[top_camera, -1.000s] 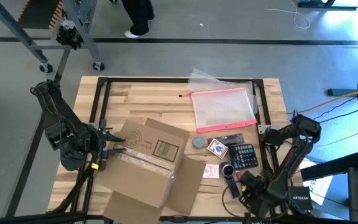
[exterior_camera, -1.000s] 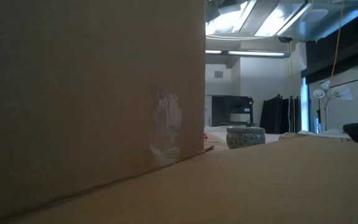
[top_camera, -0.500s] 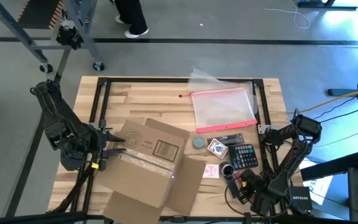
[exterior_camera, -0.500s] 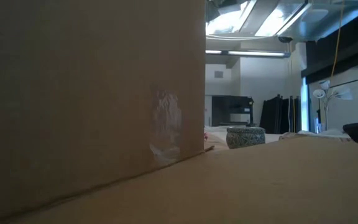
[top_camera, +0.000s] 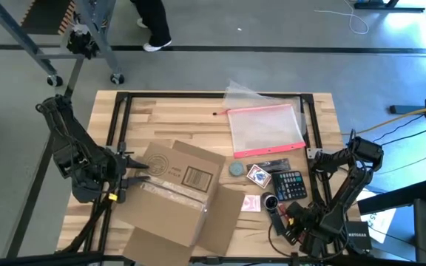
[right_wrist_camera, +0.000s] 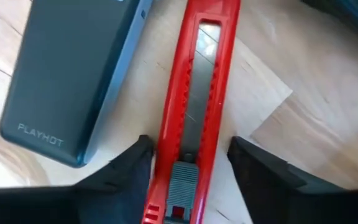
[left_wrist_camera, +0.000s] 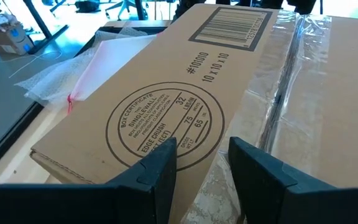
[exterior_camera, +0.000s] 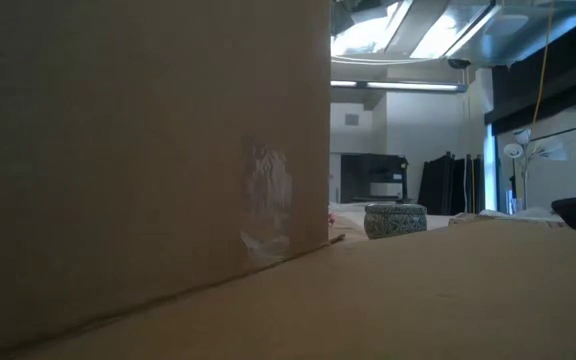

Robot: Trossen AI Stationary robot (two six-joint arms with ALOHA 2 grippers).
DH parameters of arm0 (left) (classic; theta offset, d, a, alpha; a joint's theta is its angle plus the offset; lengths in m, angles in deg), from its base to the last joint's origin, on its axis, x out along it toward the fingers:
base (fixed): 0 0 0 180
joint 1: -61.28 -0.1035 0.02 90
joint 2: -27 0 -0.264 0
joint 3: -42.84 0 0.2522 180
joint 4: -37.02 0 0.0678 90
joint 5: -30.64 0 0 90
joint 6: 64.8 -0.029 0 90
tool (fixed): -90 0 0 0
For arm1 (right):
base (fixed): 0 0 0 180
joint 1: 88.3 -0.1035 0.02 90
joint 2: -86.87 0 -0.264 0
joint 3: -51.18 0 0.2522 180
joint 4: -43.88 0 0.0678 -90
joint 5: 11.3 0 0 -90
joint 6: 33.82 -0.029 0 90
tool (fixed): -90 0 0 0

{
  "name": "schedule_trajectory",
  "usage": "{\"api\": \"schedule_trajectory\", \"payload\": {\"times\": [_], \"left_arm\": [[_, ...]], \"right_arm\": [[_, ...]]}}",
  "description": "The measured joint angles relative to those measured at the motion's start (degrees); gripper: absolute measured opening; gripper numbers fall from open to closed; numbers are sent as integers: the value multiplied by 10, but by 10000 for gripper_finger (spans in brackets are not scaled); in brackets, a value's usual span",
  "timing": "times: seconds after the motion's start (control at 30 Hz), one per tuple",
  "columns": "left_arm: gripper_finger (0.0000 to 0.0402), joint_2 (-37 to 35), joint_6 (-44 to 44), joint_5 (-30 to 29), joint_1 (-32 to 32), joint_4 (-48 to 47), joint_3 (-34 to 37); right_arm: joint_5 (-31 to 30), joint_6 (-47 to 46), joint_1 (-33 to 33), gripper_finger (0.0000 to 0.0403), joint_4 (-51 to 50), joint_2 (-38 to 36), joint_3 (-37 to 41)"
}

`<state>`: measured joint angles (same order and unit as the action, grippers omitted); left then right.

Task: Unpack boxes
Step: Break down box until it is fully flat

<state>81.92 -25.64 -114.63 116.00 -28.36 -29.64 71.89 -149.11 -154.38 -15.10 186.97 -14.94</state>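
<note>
Cardboard box [top_camera: 176, 188], plain brown and taped along its top seam, lies on the near-left part of the wooden table [top_camera: 168, 118], with a flap spread flat toward the right; a round printed certificate mark and a barcode label show on its top. In the low view its wall [exterior_camera: 148, 150] fills most of the frame. The left gripper [top_camera: 128, 174] sits at the box's left edge, its fingers [left_wrist_camera: 157, 171] apart and resting over the printed top panel, holding nothing. The right gripper [top_camera: 291, 222] is low at the table's near-right corner, its fingers [right_wrist_camera: 132, 165] spread on either side of a red utility knife [right_wrist_camera: 197, 106] that lies on the wood; whether they actually press on the knife cannot be told. Just beside the knife lies a dark power bank [right_wrist_camera: 73, 68]. Farther back are a calculator [top_camera: 291, 185], a small round tin [top_camera: 237, 169] and a clear pouch [top_camera: 266, 129] with a pink edge.
</note>
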Motion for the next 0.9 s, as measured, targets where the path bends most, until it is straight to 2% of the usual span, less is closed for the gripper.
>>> {"api": "schedule_trajectory", "payload": {"times": [0.17,0.3,0.53,0.9], "left_arm": [[140,0,0,0,0,0,0],[140,0,0,0,0,0,0],[140,0,-32,0,0,1,0],[140,-1,-96,0,0,16,-2]], "right_arm": [[-1,0,0,139,0,1,0],[-1,0,0,113,1,1,1],[0,2,1,117,-11,3,-10],[8,2,1,109,-105,7,-100]]}}
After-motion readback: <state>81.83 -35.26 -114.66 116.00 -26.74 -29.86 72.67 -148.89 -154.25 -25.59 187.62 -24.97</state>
